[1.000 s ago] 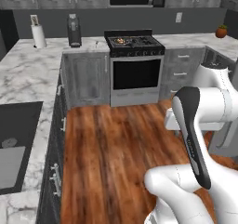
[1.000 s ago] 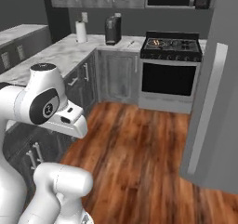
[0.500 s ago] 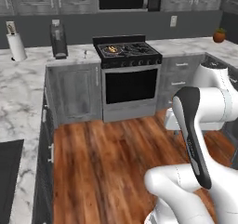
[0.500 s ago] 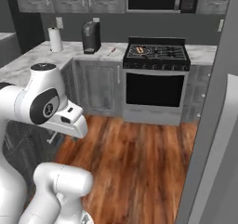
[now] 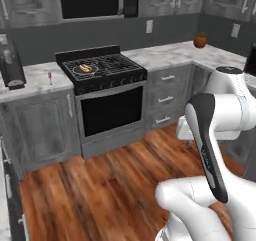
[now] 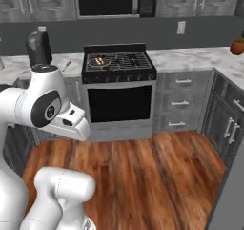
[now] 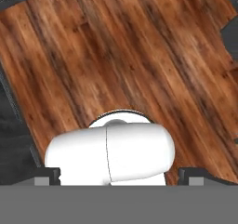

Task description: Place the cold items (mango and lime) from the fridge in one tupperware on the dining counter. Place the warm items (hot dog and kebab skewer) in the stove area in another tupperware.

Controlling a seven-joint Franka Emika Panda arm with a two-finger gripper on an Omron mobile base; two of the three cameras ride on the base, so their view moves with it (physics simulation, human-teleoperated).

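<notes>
Straight ahead stands the black stove [image 5: 102, 72], with a small orange-brown item, perhaps the hot dog [image 5: 85, 68], lying on its left burner grate; it also shows from the right base view [image 6: 99, 60]. Grey cabinets [image 5: 42, 125] and marble counter [image 5: 165, 52] flank the stove, and an orange fruit-like object [image 5: 200, 40] sits in the far corner. Looking down at the wooden floor [image 7: 116, 56], the gripper [image 7: 118, 177] has its finger tips spread wide apart, holding nothing.

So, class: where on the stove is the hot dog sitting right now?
The hot dog lies on the stove, on its rear left burner as both base views show it, a little right of the kebab skewer on the marble counter.
</notes>
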